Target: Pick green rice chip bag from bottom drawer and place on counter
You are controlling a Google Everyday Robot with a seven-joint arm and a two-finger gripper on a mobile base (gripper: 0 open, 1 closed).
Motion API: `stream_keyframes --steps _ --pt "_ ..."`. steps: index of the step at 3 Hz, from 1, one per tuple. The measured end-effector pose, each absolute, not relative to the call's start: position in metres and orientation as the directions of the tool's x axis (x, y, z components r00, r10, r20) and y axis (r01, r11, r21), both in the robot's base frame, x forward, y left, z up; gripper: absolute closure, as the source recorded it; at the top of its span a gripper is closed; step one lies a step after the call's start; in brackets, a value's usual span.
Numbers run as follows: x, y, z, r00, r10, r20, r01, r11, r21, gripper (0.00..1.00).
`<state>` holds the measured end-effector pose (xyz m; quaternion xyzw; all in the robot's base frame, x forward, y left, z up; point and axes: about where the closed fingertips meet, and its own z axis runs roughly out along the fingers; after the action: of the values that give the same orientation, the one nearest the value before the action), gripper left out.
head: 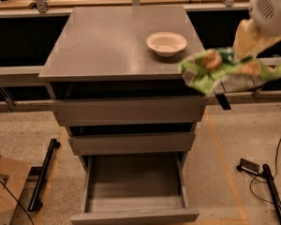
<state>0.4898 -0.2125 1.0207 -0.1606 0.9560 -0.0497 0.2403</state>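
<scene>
On my screen the counter (107, 46) filled the left and middle, a flat grey slab. Below it, the bottom drawer (133, 216) stood pulled out. A white bowl (166, 43) sat on the counter near its right edge. Further right, the green rice chip bag (229, 71) hung in the air across the counter's front right corner. The gripper (246, 41) pinched its top, at the far right under the white arm (271, 6).

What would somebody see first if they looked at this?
The bright green rice chip bag hangs in the air beside the counter, held by the gripper at upper right. A white bowl sits on the counter, and the bottom drawer stands pulled open below.
</scene>
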Motion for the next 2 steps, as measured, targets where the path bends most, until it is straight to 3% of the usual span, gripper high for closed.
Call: stream_keyframes --steps 1,2 --pt "0.501 -0.154 1.113 -0.673 -0.451 -0.586 -0.357 0.892 -0.276 1.0" --pt "0.5 -0.146 1.134 -0.641 -0.443 -0.627 -0.354 0.895 -0.272 1.0"
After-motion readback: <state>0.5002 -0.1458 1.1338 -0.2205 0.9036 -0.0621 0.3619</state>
